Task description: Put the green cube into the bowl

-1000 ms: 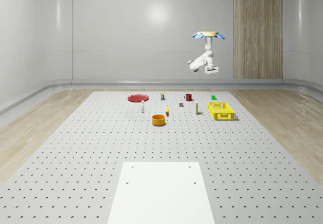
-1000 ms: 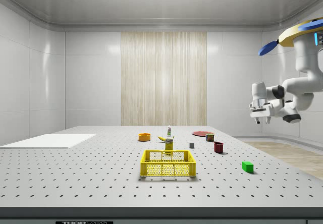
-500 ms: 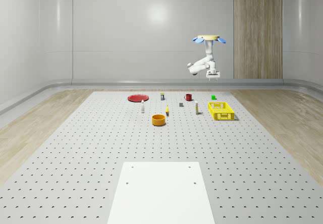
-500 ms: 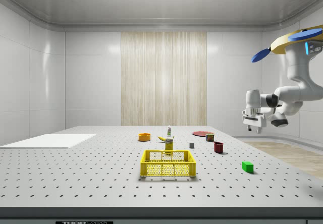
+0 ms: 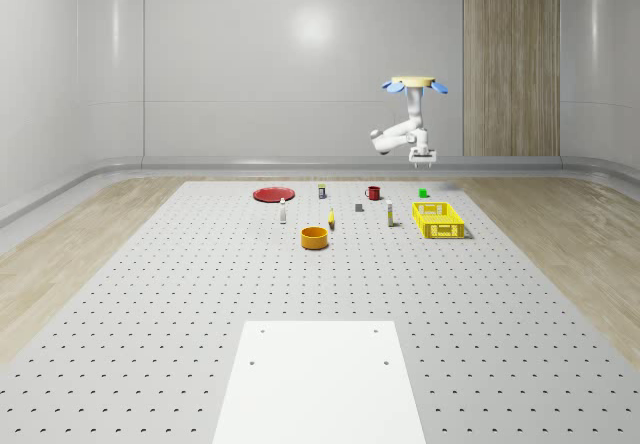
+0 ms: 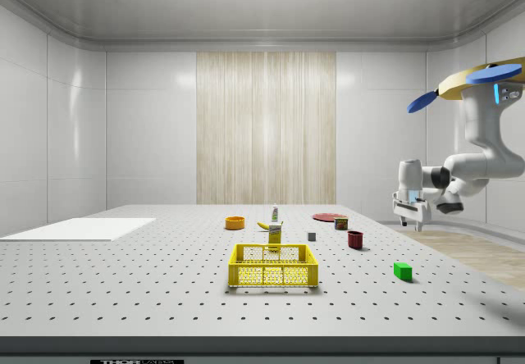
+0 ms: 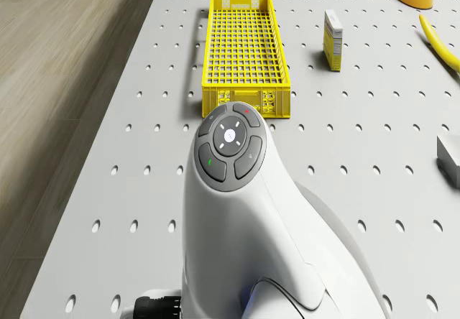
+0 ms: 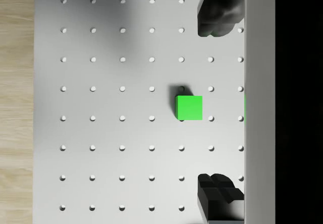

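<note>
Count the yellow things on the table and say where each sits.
2: the yellow crate near the whole-scene view's right edge of the table, and the banana just right of the orange bowl. Smaller ones may be hidden.

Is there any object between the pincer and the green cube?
No. In the side view only open air separates the pincer from the green cube on the table.

Cube (image 6: 402,270): on table (image 6: 123,290), side view's right of crate (image 6: 273,266).
Pincer (image 6: 480,76): hovering above cube.
Bowl (image 5: 315,237): whole-scene view's left of crate.
</note>
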You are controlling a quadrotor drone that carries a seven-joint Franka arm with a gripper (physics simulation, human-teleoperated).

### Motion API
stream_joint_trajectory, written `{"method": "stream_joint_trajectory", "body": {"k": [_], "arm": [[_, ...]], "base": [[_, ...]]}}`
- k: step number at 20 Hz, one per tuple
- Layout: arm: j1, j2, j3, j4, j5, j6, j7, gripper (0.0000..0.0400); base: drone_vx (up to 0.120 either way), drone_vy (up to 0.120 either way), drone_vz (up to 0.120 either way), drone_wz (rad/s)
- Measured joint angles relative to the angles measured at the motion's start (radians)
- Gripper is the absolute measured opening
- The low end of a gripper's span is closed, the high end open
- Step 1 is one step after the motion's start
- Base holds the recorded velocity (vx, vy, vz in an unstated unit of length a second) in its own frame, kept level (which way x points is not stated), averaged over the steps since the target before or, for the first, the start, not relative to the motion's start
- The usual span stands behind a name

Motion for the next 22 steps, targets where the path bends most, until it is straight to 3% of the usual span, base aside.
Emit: {"method": "stream_joint_trajectory", "body": {"k": [6,9,19,22], "arm": [[-0.012,-0.031,0.011,0.002,0.016,0.027,0.011,0.04],[-0.018,-0.046,0.016,0.003,0.024,0.04,0.016,0.04],[-0.033,-0.093,0.029,0.007,0.048,0.084,0.031,0.04],[-0.033,-0.111,0.011,0.01,0.035,0.107,0.03,0.04]], "base": [[0.08,0.0,-0.12,0.0],[0.0,-0.067,-0.12,0.0],[0.0,0.016,-0.12,0.0],[0.0,0.0,-0.013,0.0]]}}
